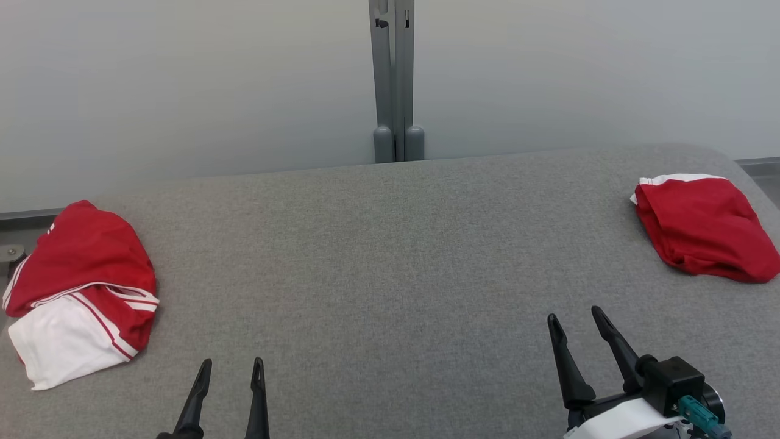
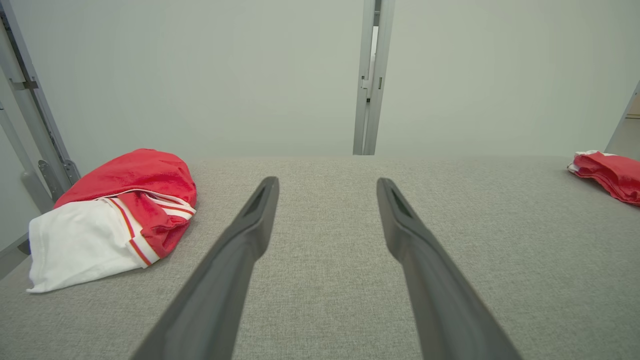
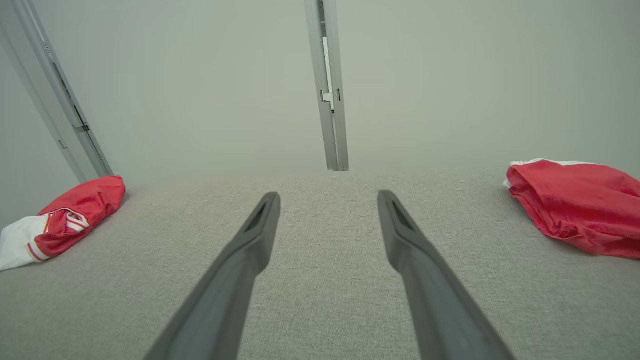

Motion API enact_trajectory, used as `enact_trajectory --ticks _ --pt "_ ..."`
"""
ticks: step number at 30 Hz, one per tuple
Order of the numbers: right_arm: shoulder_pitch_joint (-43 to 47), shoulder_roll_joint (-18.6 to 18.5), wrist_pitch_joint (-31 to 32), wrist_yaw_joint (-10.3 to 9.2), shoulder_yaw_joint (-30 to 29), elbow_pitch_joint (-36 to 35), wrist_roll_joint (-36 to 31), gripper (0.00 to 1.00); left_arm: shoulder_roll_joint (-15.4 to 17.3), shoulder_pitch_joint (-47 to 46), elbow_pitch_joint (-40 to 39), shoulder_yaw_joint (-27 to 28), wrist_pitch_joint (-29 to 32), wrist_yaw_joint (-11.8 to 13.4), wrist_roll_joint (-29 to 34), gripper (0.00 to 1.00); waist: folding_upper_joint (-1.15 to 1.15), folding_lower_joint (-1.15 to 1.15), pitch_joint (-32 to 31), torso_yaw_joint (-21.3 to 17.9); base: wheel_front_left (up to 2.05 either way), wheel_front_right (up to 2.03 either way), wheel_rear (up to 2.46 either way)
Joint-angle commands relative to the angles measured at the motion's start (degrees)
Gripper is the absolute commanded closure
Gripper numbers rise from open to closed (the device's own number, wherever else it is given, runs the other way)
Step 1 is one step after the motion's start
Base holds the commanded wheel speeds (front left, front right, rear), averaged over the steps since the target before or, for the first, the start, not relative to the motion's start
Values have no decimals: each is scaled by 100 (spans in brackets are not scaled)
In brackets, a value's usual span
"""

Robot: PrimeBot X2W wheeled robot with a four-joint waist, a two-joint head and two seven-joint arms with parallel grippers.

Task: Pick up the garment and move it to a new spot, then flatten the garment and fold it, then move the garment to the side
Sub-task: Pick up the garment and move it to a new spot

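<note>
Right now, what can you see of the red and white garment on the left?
The red and white garment is a soft, crumpled heap of thin cloth: red on top, a white part with red stripes in front. It lies on the grey table, near its left edge. Nothing else touches it.

Plain partition walls (image 1: 183,79) and a grey worktable (image 1: 390,256) suggest a lab.

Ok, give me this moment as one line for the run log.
left claw: open, empty | right claw: open, empty | red-and-white garment: bunched, table left end | red garment: folded, right end | phase: nothing gripped yet
</note>
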Motion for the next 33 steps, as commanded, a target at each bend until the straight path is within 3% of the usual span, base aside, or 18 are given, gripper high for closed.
enact_trajectory --ticks 1,16,33 --pt "70 6 -16 -8 5 12 14 0 5 -84 -6 17 -4 -12 18 0 0 0 5 -1 0 0 0" --pt "104 29 -16 -8 90 56 120 0 5 -122 88 -65 -4 -73 70 0 0 0 73 129 0 0 0" --pt "50 33 -16 -8 249 51 178 0 7 8 128 47 -4 -58 88 0 0 0 243 1740 0 0 0"
